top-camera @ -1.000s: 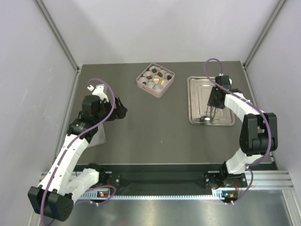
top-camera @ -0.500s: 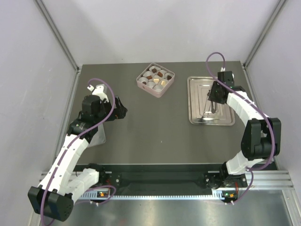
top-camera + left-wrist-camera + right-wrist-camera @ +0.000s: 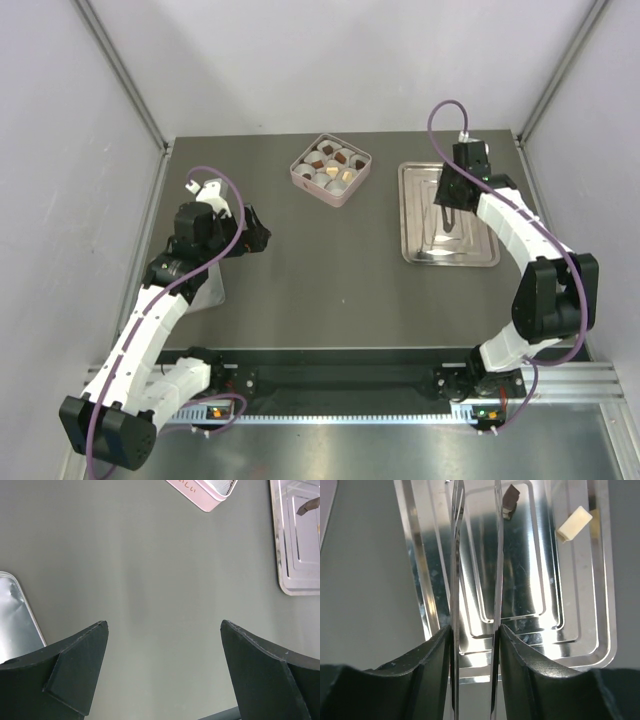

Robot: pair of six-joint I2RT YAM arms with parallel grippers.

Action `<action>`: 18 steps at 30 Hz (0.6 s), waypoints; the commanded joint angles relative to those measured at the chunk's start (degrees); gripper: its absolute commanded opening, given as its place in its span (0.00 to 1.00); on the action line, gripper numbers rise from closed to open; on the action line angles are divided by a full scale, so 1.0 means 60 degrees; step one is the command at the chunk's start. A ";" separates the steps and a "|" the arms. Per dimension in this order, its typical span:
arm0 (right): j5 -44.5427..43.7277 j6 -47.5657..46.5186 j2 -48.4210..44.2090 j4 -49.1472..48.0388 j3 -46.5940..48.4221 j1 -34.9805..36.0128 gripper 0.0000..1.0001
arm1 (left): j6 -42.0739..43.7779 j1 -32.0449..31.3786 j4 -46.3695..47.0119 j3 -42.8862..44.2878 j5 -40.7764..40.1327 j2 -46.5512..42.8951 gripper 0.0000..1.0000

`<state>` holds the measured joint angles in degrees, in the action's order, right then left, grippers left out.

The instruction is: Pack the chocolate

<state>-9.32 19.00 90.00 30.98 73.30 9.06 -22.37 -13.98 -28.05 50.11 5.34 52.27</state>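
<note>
A pink square box [image 3: 331,169] at the back holds white paper cups with several chocolate pieces [image 3: 327,149], mostly dark brown, some tan. In the right wrist view one dark brown piece [image 3: 510,501] and one cream piece [image 3: 574,524] lie on the steel tray [image 3: 415,555]. My right gripper [image 3: 475,630] is shut on metal tweezers [image 3: 455,555] that point down over the tray [image 3: 412,225]; their blades stand slightly apart with nothing between them. My left gripper [image 3: 164,625] is open and empty over bare table, left of the box.
A second metal tray [image 3: 207,287] lies under my left arm, also seen in the left wrist view [image 3: 15,620]. The box corner [image 3: 200,492] and the steel tray [image 3: 280,555] show at the top of the left wrist view. Grey walls enclose the table.
My right gripper has moved with the tweezers from the tray's near edge toward its far end. The left arm has not moved.
</note>
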 commanded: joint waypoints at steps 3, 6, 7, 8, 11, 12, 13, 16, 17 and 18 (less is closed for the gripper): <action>-0.0585 -0.0092 -0.0161 0.0007 0.0279 -0.0045 0.43 | -0.0007 0.0044 0.0471 0.0013 0.0076 -0.0069 0.99; -0.0527 -0.0033 0.0044 0.0007 0.0250 -0.0060 0.43 | -0.0007 0.0044 0.0486 0.0028 0.0091 -0.0069 0.99; -0.0497 -0.0018 0.0175 -0.0007 0.0250 -0.0074 0.43 | -0.0007 0.0044 0.0472 0.0013 0.0091 -0.0069 0.99; -0.0468 0.0025 0.0234 -0.0080 0.0250 -0.0089 0.43 | -0.0007 0.0044 0.0457 0.0013 0.0091 -0.0084 0.99; -0.0351 0.0157 0.0469 -0.0124 0.0293 -0.0133 0.43 | -0.0007 0.0044 0.0457 0.0013 0.0062 -0.0069 0.99; -0.0336 0.0187 0.0527 -0.0125 0.0323 -0.0148 0.43 | -0.0007 0.0044 0.0457 0.0028 0.0061 -0.0069 0.99; -0.0379 0.0231 0.0630 -0.0139 0.0352 -0.0148 0.43 | -0.0007 0.0044 0.0457 0.0028 0.0047 -0.0055 0.99; -0.0482 0.0406 0.0820 -0.0139 0.0367 -0.0220 0.43 | -0.0007 0.0044 0.0457 0.0013 0.0047 -0.0055 0.99; -0.0468 0.0494 0.0864 -0.0154 0.0338 -0.0250 0.43 | -0.0007 0.0044 0.0471 0.0013 0.0061 -0.0055 0.99; -0.0453 0.0553 0.0894 -0.0139 0.0352 -0.0265 0.43 | -0.0007 0.0044 0.0457 0.0013 0.0047 -0.0055 0.99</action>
<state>-11.22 20.43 94.94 31.55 73.30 8.32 -22.37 -13.96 -28.05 50.11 5.34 52.27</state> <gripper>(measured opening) 0.432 0.991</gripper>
